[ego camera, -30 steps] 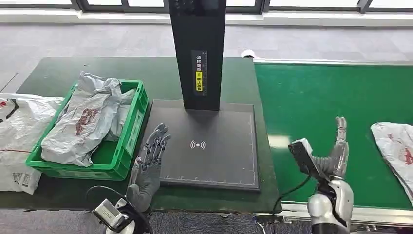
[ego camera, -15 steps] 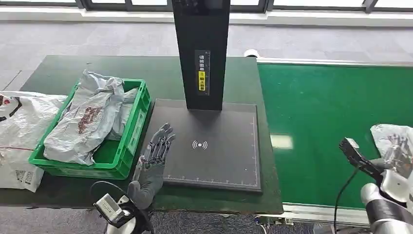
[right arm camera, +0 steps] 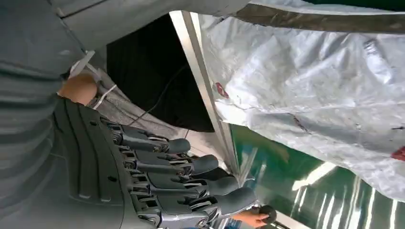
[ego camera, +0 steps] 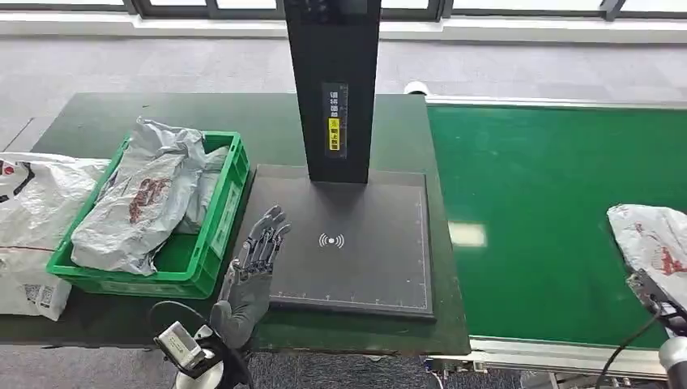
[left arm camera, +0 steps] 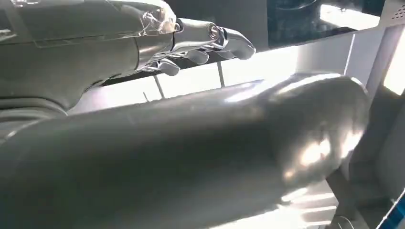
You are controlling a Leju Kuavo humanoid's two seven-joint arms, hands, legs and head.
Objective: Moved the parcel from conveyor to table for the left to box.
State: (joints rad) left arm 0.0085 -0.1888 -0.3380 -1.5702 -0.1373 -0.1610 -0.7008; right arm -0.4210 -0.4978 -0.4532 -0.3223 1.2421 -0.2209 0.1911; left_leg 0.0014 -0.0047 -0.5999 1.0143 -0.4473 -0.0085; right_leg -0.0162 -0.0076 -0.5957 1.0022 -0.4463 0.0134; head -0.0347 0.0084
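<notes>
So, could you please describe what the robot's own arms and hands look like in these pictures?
The left hand has a grey palm and thumb with darker, segmented metallic fingers. At its wrist sits a small silver camera box with a looping black cable. The right hand shows a grey ribbed cover and dark fingers with rounded tips. The right arm is silver, with a black cable running along it.

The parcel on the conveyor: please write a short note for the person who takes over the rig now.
Left hand: holds nothing, fingers extended, at the near-left corner of the black scanner plate.
Right hand: holds nothing, fingers apart, beside the parcel.
Parcel: lies on the green conveyor at its right edge.
Green crate: already holds bagged parcels.
Done: nothing with this parcel.
Left: grasp it, bring it to the table, left hand boxes it.
</notes>
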